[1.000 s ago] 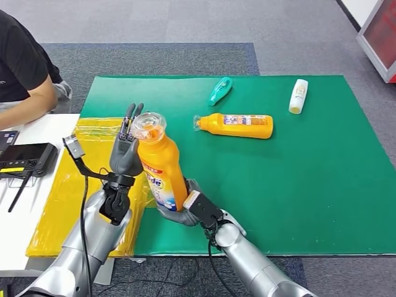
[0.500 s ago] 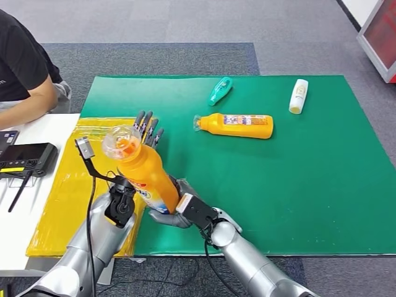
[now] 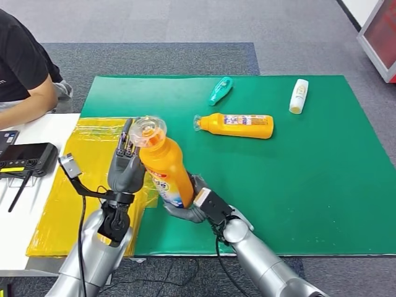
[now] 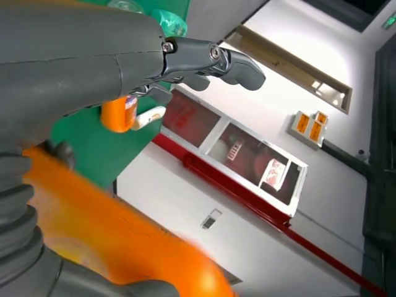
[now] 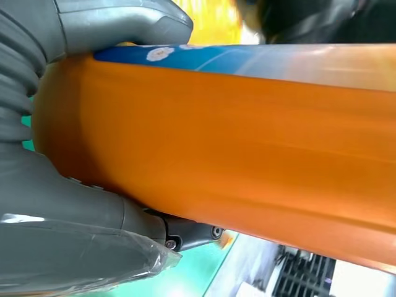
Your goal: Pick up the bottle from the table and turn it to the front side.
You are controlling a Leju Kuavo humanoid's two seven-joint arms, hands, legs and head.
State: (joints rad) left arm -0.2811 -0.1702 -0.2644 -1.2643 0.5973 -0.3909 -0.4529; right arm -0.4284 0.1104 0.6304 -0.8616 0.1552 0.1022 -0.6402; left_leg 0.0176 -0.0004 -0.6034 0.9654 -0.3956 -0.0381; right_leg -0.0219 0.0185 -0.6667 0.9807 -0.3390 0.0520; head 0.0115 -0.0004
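The orange bottle (image 3: 166, 164) is being held up off the green mat (image 3: 303, 185), tilting with its clear cap (image 3: 147, 130) leaning toward the robot's left. The right hand (image 3: 187, 207) is gripping its lower end from beneath. The left hand (image 3: 125, 167) is beside its upper side, fingers upright; I cannot tell if they are closing on it. Another orange bottle (image 3: 236, 125) is lying flat farther back, near a teal bottle (image 3: 220, 90) and a white one (image 3: 299, 95). A yellow sheet (image 3: 70, 192) is lying beside the mat.

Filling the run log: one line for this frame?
right hand: grips orange detergent bottle at base | bottle: lifted, tilted | left hand: beside bottle neck, contact unclear
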